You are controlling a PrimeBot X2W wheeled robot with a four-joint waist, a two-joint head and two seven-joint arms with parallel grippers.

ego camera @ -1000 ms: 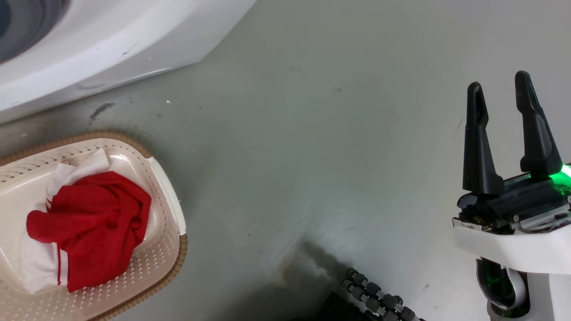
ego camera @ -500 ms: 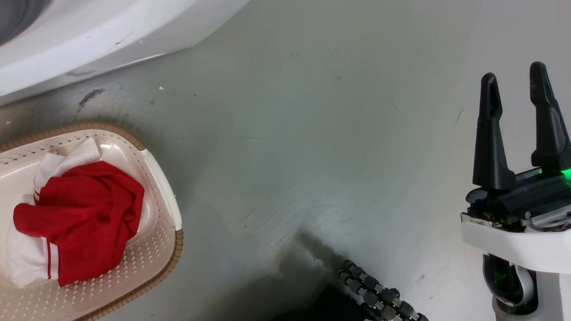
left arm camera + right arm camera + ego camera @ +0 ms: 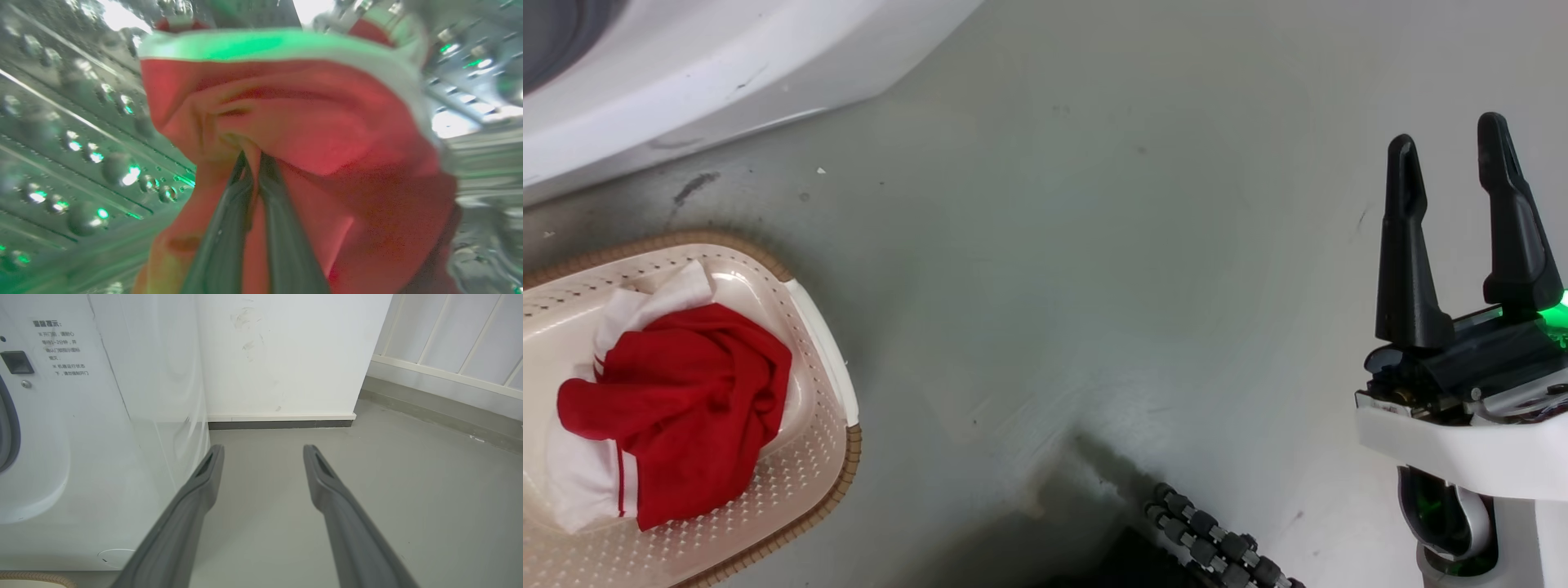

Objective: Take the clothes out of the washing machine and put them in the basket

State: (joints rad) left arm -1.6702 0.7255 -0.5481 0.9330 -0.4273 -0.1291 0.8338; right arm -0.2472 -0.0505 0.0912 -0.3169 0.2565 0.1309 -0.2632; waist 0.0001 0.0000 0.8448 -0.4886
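Our left claw [image 3: 253, 160] has its two fingers pressed together on a fold of a red garment [image 3: 318, 134]. The cloth bunches right at the tips and spills down both sides of the fingers. Past the tips, a white band [image 3: 286, 45] edges the cloth (a green light tints it). Around the claw, to the left and right of the cloth, curves the perforated steel drum [image 3: 81, 134], so this piece is inside the machine. The view is too blurred for us to say whether the cloth touches the drum wall.

Our right claw [image 3: 1445, 135] stands spread, with nothing between its fingers, over the bare grey floor [image 3: 1094, 286]. A green lamp [image 3: 1553, 306] glows at its base. Seen from the wrist, the floor runs on beyond the tips to a white wall [image 3: 286, 355] with a dark skirting [image 3: 282, 425]. Just left of the left finger rises the white front of the washing machine [image 3: 61, 457].

Below and left of this claw's base, a black segmented cable [image 3: 1217, 547] lies on the floor. Well off to the claw's left, near the machine's foot, sits the basket [image 3: 825, 498]. It holds a crumpled red heap [image 3: 686, 408] lying over a white piece [image 3: 572, 490].
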